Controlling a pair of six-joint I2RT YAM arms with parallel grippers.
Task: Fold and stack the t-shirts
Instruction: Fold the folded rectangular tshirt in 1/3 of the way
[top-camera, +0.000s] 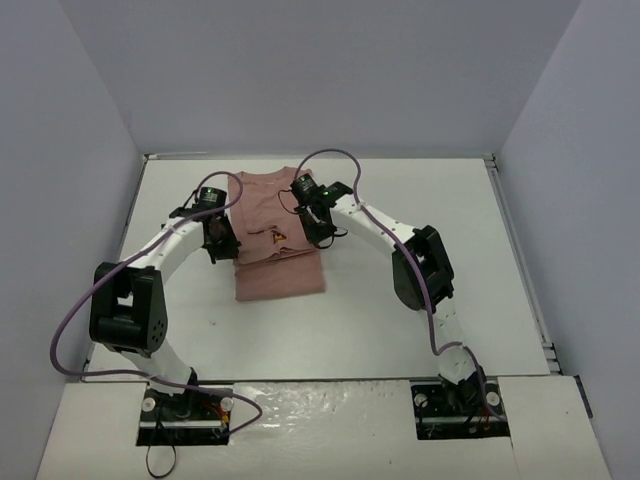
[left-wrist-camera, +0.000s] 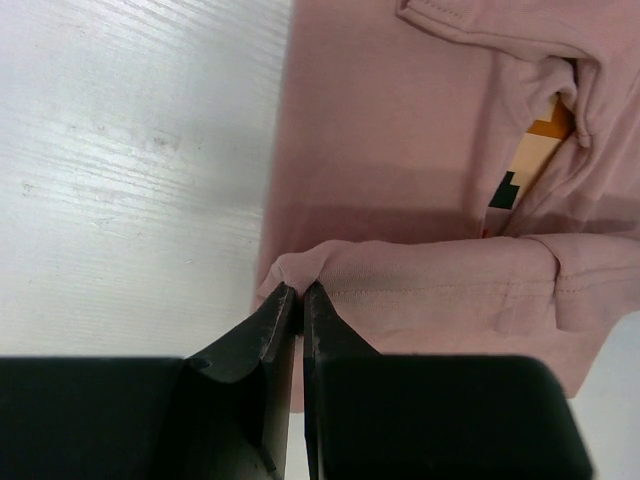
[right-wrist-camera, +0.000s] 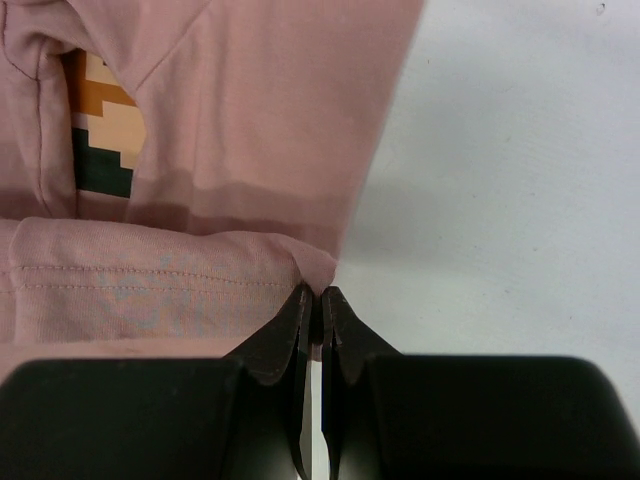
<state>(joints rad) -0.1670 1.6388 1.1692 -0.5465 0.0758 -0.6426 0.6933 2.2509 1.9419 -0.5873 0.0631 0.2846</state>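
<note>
The dusty-pink t-shirt (top-camera: 277, 235) lies partly folded at the table's middle back, with a bit of its orange-brown print (top-camera: 279, 236) showing. My left gripper (top-camera: 222, 243) is shut on the shirt's left hem corner (left-wrist-camera: 300, 270), held just above the lower layer. My right gripper (top-camera: 322, 232) is shut on the right hem corner (right-wrist-camera: 318, 272). The raised hem (left-wrist-camera: 440, 285) spans between the two grippers across the shirt (right-wrist-camera: 250, 120). The print shows in both wrist views, in the left one (left-wrist-camera: 530, 160) and the right one (right-wrist-camera: 100, 130).
The white table (top-camera: 420, 290) is walled by grey panels on three sides. My arms arch in from the near edge on either side of the shirt. A purple cable (top-camera: 340, 158) loops over the right arm.
</note>
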